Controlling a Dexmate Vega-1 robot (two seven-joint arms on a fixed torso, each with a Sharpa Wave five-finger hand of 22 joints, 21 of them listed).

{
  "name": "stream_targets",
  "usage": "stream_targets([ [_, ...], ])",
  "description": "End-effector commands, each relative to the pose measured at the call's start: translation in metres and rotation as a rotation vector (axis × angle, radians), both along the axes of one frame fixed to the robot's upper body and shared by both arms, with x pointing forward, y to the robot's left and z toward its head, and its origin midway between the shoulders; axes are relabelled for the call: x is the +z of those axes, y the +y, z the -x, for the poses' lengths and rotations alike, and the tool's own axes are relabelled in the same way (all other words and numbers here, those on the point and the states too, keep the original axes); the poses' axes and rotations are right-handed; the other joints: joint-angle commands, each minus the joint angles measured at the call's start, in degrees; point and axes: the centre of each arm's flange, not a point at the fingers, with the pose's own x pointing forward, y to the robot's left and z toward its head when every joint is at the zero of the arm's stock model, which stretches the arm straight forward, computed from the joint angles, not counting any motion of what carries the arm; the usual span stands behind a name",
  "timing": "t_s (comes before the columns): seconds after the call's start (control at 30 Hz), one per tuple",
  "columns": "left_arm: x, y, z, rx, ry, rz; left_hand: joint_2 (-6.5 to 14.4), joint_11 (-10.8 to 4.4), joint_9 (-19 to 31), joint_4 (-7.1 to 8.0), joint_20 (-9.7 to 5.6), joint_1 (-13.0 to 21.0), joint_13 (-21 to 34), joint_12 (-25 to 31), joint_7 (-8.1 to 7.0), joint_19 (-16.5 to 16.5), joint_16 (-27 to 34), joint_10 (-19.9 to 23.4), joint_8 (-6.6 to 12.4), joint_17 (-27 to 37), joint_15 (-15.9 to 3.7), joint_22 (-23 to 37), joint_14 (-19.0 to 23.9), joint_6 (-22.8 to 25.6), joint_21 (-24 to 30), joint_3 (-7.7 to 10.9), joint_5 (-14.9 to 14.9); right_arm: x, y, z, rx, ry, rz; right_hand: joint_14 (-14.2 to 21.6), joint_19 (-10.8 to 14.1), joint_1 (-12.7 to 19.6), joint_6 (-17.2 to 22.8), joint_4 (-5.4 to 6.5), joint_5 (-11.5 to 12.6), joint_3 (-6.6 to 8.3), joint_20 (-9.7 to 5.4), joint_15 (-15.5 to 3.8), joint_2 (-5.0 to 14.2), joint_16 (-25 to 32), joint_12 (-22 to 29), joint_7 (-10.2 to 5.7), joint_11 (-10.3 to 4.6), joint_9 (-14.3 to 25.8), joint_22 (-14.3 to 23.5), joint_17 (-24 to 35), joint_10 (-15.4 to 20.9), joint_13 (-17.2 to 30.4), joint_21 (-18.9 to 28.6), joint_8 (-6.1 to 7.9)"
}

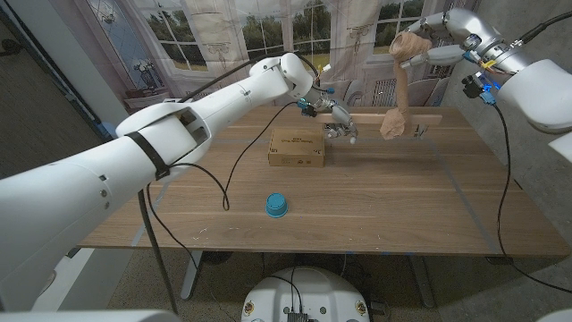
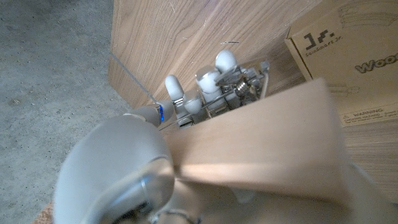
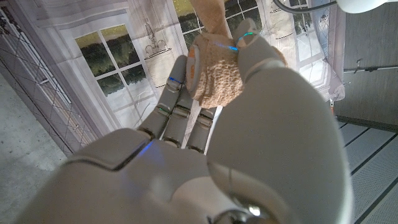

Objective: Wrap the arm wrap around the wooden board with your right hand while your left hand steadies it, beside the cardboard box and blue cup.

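1. Upper right of the head view: the right hand (image 1: pixel 413 46) grips a tan arm wrap (image 1: pixel 399 85) – lifted, its tail hanging to the wooden board (image 1: pixel 384 119).
2. Centre: the left hand (image 1: pixel 338 122) clasps the board's left end.
3. Just left, the cardboard box (image 1: pixel 297 148); the blue cup (image 1: pixel 277 206) – lower centre.

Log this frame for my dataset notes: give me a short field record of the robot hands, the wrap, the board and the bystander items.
left robot hand: holds the wooden board's left end above the table
right robot hand: raised, pinching the arm wrap's roll
arm wrap: tan strip hanging from the roll down to the board
cardboard box: just in front of the left robot hand
blue cup: nearer the table's front edge, apart from the box
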Motion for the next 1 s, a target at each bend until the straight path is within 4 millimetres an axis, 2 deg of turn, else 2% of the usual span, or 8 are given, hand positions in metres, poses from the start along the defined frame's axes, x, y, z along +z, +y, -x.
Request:
stream_targets([
  [0.03, -0.001, 0.006, 0.003, -0.017, 0.015, 0.004, 0.43, -0.44, -0.03, -0.03, -5.00, 0.76, 0.22, 2.69, -0.09, 0.06, 0.09, 0.80, -0.02, 0.20, -4.13, 0.03, 4.52, 0.65, 0.33, 0.06, -0.24, 0.022, -0.026, -0.030, -0.030, 0.042, -0.094, 23.21, -0.14, 8.39, 12.40, 4.68, 0.41, 4.46, -3.44, -14.95, 10.03, -0.12, 0.11, 4.28, 1.08, 0.27, -0.02, 0.08, 11.96, 0.17, 0.38, -0.04],
  [0.4, 0.001, 0.011, 0.006, -0.051, 0.025, 0.024, 0.32, -0.42, -0.28, 0.00, -4.94, 0.77, 0.22, 2.69, -0.37, -0.05, 0.04, 0.83, -0.13, 0.10, -4.10, -0.13, 4.30, 0.87, 0.23, 0.01, -0.21, 0.017, -0.058, -0.057, -0.051, 0.154, -0.199, 23.20, -0.17, 8.45, 12.81, 4.62, 0.39, 4.34, -3.39, -14.94, 10.05, -0.57, -0.18, 4.19, 1.21, 0.21, -0.04, -0.15, 12.38, -0.34, 0.51, -0.18],
  [0.87, 0.005, 0.010, 0.014, -0.101, 0.030, 0.033, 0.10, -0.38, -0.67, 0.01, -4.87, 0.78, 0.22, 2.67, -0.44, -0.13, -0.05, 0.85, -0.41, -0.01, -4.08, 0.01, 4.40, 0.86, 0.37, -0.08, -0.16, -0.002, -0.092, -0.074, -0.085, 0.225, -0.304, 23.22, -0.41, 8.40, 13.03, 4.58, 0.22, 4.11, -3.49, -14.97, 9.99, -1.18, -0.78, 4.24, 1.04, 0.02, -0.05, -0.48, 12.58, -1.17, 0.60, -0.59],
  [1.0, 0.005, 0.009, 0.016, -0.129, 0.049, 0.041, 0.09, -0.39, -0.67, 0.02, -4.82, 0.80, 0.22, 2.68, -0.34, -0.13, -0.14, 0.91, -0.40, -0.10, -4.07, -0.09, 4.36, 0.92, 0.32, -0.09, -0.14, -0.009, -0.108, -0.083, -0.098, 0.245, -0.370, 23.39, -0.43, 8.44, 13.23, 4.55, 0.19, 4.01, -3.53, -14.97, 10.01, -1.22, -0.82, 4.16, 1.15, -0.04, -0.05, -0.44, 12.63, -1.18, 0.66, -0.68],
])
